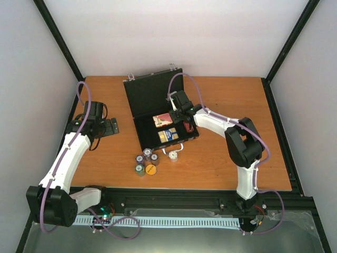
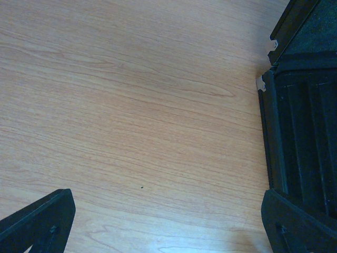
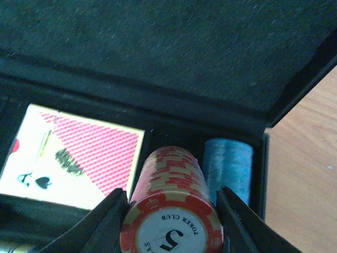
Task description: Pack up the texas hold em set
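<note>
Decks (image 1: 165, 127), blue stack (image 3: 227, 163) in open case (image 1: 150, 97); right gripper (image 3: 171, 213) holds red stack (image 3: 168, 176) over it; left gripper (image 2: 168, 226) wide, empty; loose stacks (image 1: 146, 161) lie outside.

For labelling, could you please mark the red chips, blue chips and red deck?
red chips (image 3: 167, 176), right wrist, stack's side
blue chips (image 3: 229, 168), right wrist, stack's side
red deck (image 3: 73, 153), right wrist, top face

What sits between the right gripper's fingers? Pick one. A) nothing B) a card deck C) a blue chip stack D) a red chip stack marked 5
D: the right wrist view shows the right gripper closed on a red chip stack with a 5 on its end, above the open case.
</note>
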